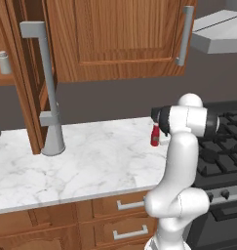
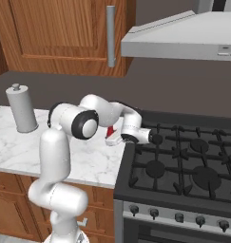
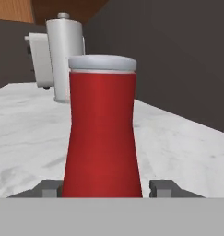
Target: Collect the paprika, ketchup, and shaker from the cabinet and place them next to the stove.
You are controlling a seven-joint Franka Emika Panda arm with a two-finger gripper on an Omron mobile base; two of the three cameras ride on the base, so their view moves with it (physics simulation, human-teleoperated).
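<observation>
Gripper [image 3: 102, 189] fingertips flank the upright ketchup [image 3: 102, 133], cap up.

A white marble countertop [image 1: 81, 161] carries a tall grey knob-topped cylinder [image 2: 22, 110] standing upright near its back edge (a pale boxy shape sits just beside it in the hand view). Wooden drawers [image 1: 121, 218] with grey handles lie below the countertop. A grey range hood [image 2: 183, 35] hangs above, off to its right.
</observation>
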